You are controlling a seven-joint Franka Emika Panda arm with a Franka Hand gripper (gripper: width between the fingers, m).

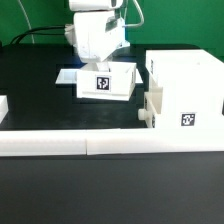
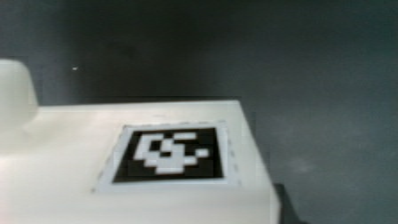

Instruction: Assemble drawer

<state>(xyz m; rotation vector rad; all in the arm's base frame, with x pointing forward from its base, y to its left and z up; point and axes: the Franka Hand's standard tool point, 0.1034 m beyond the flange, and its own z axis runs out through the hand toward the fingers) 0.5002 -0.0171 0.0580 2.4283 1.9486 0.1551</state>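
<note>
Exterior and wrist views of one moment in the drawer assembly. The white two-finger gripper (image 1: 100, 68) hangs directly over a small white plastic tray (image 1: 105, 82) with a black-and-white square tag on its front. It has hold of the tray, but its fingertips are hidden behind the tray, so whether the claw is open or closed cannot be told.

Risk, as a judgement: if the hold is shallow or off-centre, the tray may tilt or slip when carried. If it reaches the tall white boxy plastic housing (image 1: 183, 96) skewed, its corners may jam at the slot or push the housing across the black table (image 1: 35, 85).

The tray is held above the middle of the table toward the far edge, in front of the thin flat white marker board (image 1: 66, 76). The housing stands toward the exterior view's right, with a drawer front with a round white knob at its near left side. The wrist view shows a flat white surface (image 2: 71, 130) bearing a tag (image 2: 173, 154), plus a rounded white form (image 2: 15, 95), possibly a knob. A long low white border wall (image 1: 80, 145) lines the near edge.
</note>
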